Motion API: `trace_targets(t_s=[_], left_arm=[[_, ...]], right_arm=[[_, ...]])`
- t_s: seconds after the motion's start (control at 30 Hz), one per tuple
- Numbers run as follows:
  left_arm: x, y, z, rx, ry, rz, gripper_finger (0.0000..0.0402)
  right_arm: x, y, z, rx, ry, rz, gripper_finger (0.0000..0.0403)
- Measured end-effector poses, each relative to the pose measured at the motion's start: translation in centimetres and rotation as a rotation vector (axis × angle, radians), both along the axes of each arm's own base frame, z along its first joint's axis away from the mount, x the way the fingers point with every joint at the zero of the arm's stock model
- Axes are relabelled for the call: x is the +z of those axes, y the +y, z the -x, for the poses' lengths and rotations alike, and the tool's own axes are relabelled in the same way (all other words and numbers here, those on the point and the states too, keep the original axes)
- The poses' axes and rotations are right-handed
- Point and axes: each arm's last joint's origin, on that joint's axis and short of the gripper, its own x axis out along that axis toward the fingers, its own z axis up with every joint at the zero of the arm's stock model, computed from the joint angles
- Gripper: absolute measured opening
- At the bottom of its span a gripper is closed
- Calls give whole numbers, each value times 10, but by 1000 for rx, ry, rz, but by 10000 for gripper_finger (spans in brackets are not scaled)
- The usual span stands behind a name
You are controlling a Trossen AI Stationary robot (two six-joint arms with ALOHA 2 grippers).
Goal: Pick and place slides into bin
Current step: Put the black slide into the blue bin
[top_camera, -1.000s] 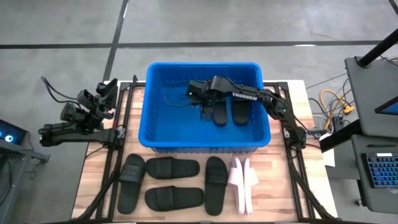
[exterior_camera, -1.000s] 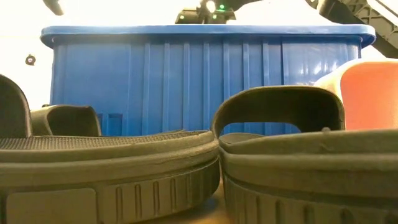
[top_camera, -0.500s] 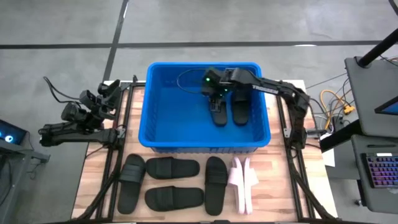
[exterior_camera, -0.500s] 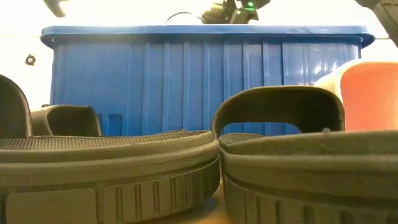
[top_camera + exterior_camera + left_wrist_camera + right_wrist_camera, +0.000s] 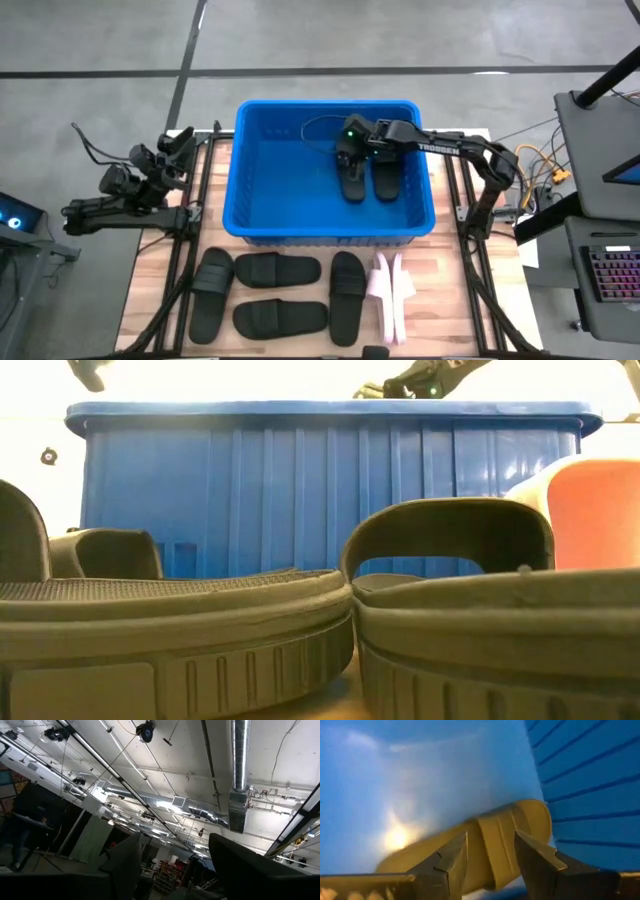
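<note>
Holding two black rubber slides [image 5: 370,178] side by side: big blue ribbed plastic bin [image 5: 262,190]. Hovering above them, right gripper [image 5: 349,151] parted, empty. Lined up in front: four black slides [image 5: 270,295], pale pink pair [image 5: 392,295]. Parked off-table, left gripper [image 5: 172,146] parted, empty.

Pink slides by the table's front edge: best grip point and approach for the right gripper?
Judging from above, the pink slides stand on edge, pressed together, beside a black slide. Come straight down and pinch across both soles mid-length, a thin upright slab. The right gripper is open over the bin.
</note>
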Motion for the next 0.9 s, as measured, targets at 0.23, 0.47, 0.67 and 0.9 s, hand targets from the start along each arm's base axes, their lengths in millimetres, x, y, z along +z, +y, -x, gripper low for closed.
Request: trace_targets(t_s=[0.23, 0.47, 0.67, 0.9], left_arm=[[-1, 1, -1, 17, 14, 14, 217], [-1, 1, -1, 17, 16, 15, 217], [-2, 1, -2, 20, 19, 17, 217], [-2, 1, -3, 22, 25, 20, 217]], right_arm=[[-17, 0, 6, 179, 161, 154, 169], [-39, 1, 14, 292, 265, 195, 191], [-52, 0, 13, 311, 221, 242, 195], [-60, -2, 11, 299, 162, 294, 186]])
